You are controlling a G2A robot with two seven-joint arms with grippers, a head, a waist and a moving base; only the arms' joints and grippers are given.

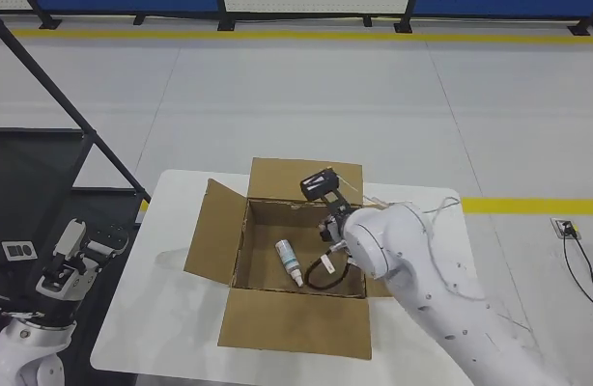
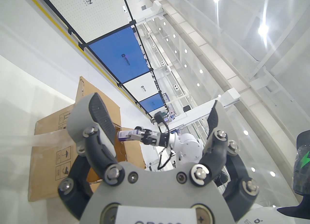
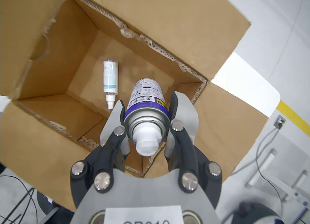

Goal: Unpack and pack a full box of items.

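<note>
Right gripper (image 3: 148,102) clamps a purple-banded metal spray can (image 3: 145,116) over an open brown cardboard box (image 3: 169,16) holding a white spray bottle (image 3: 110,78); left gripper (image 2: 156,108) gapes empty.

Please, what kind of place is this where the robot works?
Probably a large industrial hall or robot test area: a yellow floor line, blue and white partition panels fencing the space, and a high ceiling with rows of lamps.
</note>
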